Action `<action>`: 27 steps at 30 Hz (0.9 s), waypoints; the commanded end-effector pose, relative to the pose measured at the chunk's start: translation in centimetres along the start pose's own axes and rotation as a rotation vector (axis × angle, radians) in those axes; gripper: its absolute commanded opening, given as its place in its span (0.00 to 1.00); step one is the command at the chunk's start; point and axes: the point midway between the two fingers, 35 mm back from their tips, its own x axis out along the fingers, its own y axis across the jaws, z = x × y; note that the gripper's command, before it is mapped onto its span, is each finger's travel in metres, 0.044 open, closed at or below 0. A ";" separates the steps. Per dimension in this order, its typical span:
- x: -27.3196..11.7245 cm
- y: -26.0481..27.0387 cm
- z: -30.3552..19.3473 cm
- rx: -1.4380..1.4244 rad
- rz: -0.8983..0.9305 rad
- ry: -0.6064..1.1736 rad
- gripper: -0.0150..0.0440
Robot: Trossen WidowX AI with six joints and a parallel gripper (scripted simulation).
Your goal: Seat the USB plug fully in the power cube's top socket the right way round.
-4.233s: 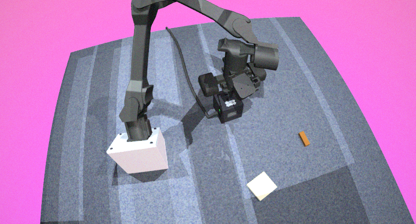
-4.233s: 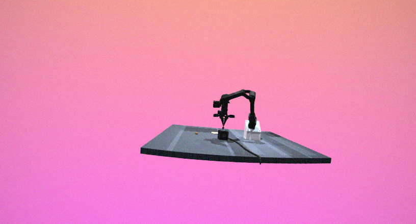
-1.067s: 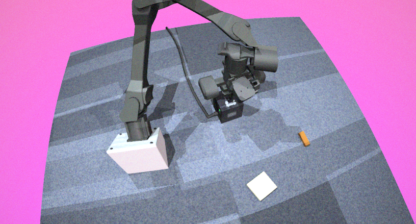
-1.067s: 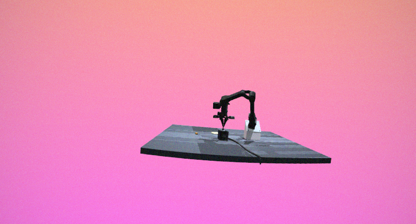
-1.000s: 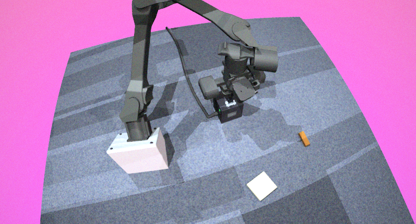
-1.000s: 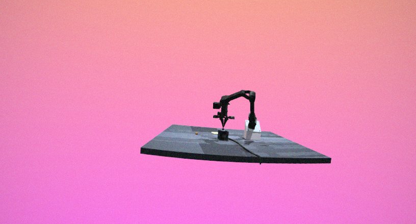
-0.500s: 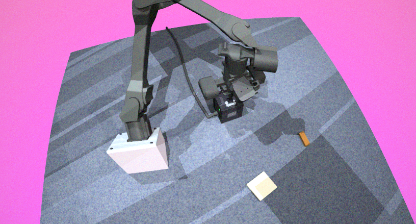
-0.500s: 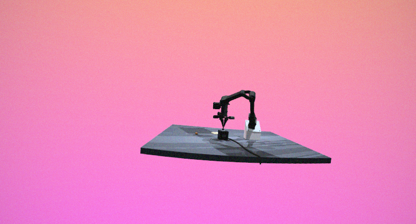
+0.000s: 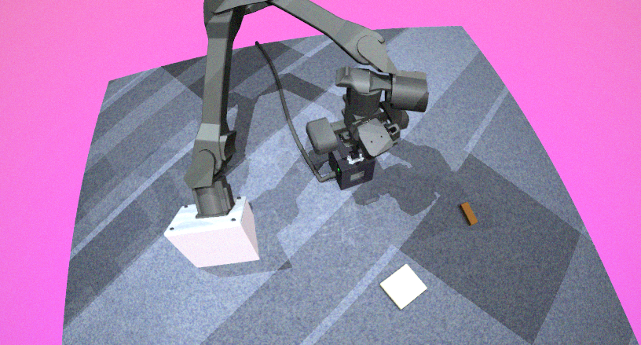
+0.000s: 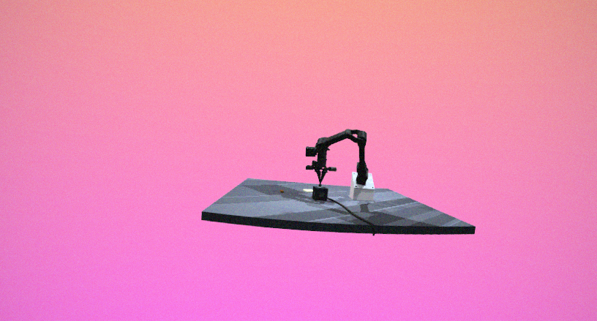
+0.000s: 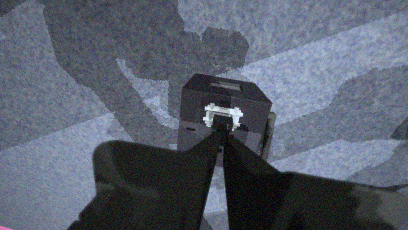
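The dark power cube (image 9: 347,179) (image 10: 320,193) (image 11: 255,111) stands on the table, with a bright metal bracket (image 9: 355,161) (image 11: 220,108) around the socket on its top face. The small black USB plug (image 11: 223,120) is upright at the socket, inside the bracket. My gripper (image 9: 355,153) (image 10: 320,184) (image 11: 221,139) points down over the cube and is shut on the plug. How deep the plug sits and which way round it faces cannot be told; the fingertips and bracket hide its lower part.
A dark cable (image 9: 284,102) (image 10: 352,212) runs from the cube's side over the table's far edge. An orange block (image 9: 468,214) (image 10: 282,191) and a cream square tile (image 9: 403,286) (image 10: 308,190) lie on the table. The arm's white base (image 9: 220,248) (image 10: 361,194) stands to one side.
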 end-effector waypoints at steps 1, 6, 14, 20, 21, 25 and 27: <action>0.1 0.0 0.0 0.004 0.002 0.003 0.25; 0.1 0.0 0.0 0.004 0.002 0.003 0.25; 0.2 0.0 0.0 0.004 0.002 0.003 0.25; 0.3 0.0 0.0 0.004 0.002 0.003 0.25; 0.3 0.0 0.0 0.004 0.002 0.003 0.25; 0.4 0.0 0.0 0.004 0.002 0.003 0.25; 0.4 0.0 0.0 0.004 0.002 0.003 0.25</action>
